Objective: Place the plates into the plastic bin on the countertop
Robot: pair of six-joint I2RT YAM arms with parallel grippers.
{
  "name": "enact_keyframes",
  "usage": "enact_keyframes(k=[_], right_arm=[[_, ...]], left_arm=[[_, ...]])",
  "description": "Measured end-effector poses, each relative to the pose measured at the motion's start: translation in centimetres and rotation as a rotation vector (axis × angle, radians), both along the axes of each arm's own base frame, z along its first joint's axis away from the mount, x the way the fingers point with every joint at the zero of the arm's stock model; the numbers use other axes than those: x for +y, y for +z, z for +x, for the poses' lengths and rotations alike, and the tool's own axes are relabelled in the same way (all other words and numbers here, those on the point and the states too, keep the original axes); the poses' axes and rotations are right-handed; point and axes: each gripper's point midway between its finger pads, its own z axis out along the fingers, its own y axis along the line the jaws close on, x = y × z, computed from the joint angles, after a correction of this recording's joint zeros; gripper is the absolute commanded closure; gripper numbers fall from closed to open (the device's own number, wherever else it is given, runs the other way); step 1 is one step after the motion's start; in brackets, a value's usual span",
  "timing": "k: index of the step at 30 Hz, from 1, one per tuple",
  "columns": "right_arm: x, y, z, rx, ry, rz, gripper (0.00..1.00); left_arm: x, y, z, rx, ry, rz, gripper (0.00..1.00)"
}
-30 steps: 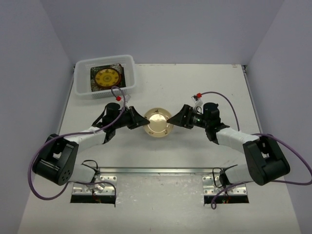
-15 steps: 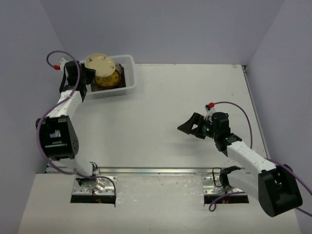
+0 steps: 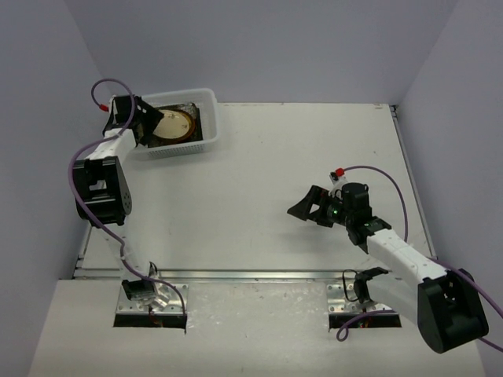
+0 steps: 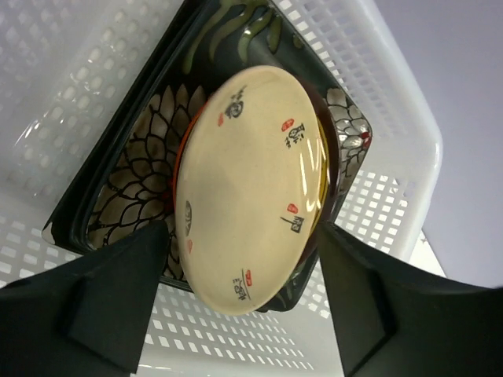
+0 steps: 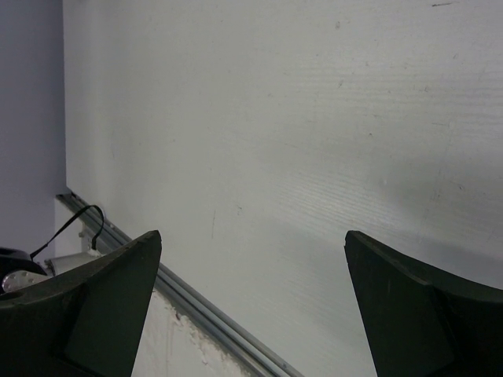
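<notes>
The white translucent plastic bin with slotted lattice sides (image 4: 393, 118) sits at the far left corner of the white matte countertop (image 3: 259, 157). In it, a cream round plate with small red and black marks (image 4: 251, 196) lies tilted on top of a stack. The left gripper (image 4: 244, 232) reaches into the bin. Its two dark fingers (image 4: 118, 290) stand wide apart, one at each side of the cream plate and right at its rim. Whether they press on it cannot be told. The bin's walls close in around the fingers on the near and side edges.

Under the cream plate an orange rim (image 4: 180, 157) shows on one side, and a dark glossy edge with a yellow gleam shows on the other. Beneath these lies a black square plate with white flowers (image 4: 137, 181). That makes one cream plate and at least one black square plate. The layers between overlap too much to count.

The right gripper (image 5: 251, 239) hangs well apart from the bin, over the right half of the countertop. Its fingers are spread wide and nothing is between them.

A metal rail (image 3: 251, 275) runs across the near part of the countertop, with the two arm bases just on the near side of it. Two purple cables (image 3: 385, 188) loop along the arms, one on each. Plain pale grey-lilac walls (image 3: 259, 47) enclose the countertop on the left, far and right sides.
</notes>
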Motion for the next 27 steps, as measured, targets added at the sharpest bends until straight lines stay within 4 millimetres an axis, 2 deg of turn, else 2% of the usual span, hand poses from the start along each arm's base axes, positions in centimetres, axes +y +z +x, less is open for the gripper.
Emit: enact_keyframes(k=[1,9,12,15,17,20,22,23,25,27], right_arm=[[0.0,-0.1,0.0,0.002,0.001,-0.003,0.01],[-0.2,-0.5,0.0,0.019,0.008,-0.031,0.01],[-0.2,0.1,0.3,0.01,0.014,-0.046,0.01],[-0.6,1.3,0.8,-0.011,0.017,-0.087,0.01],[-1.0,2.6,1.2,-0.027,0.017,-0.145,0.01],[-1.8,5.6,1.9,-0.084,0.012,-0.247,0.01],[-2.3,7.8,2.0,-0.129,0.01,-0.321,0.01],[-2.4,9.0,2.1,-0.155,0.009,-0.35,0.01],[-3.1,10.8,1.7,-0.19,0.005,-0.418,0.01],[-4.3,12.1,1.5,-0.211,-0.019,-0.487,0.01]], left_arm=[[0.0,0.2,0.1,-0.004,-0.006,0.003,0.0],[-0.1,0.3,-0.1,0.024,-0.036,0.069,0.0],[-0.1,-0.2,-0.9,0.065,-0.038,0.096,0.0],[-0.7,0.5,-2.5,0.086,-0.069,0.138,0.0],[-2.3,2.3,-4.3,0.088,-0.118,0.191,0.0],[-5.9,6.5,-7.0,0.021,-0.227,0.281,0.0],[-9.4,10.5,-10.9,-0.082,-0.325,0.326,0.0],[-10.5,11.7,-12.7,-0.121,-0.362,0.341,0.0],[-10.6,14.0,-16.2,-0.203,-0.378,0.382,0.0],[-9.8,14.8,-19.3,-0.242,-0.374,0.42,0.0]])
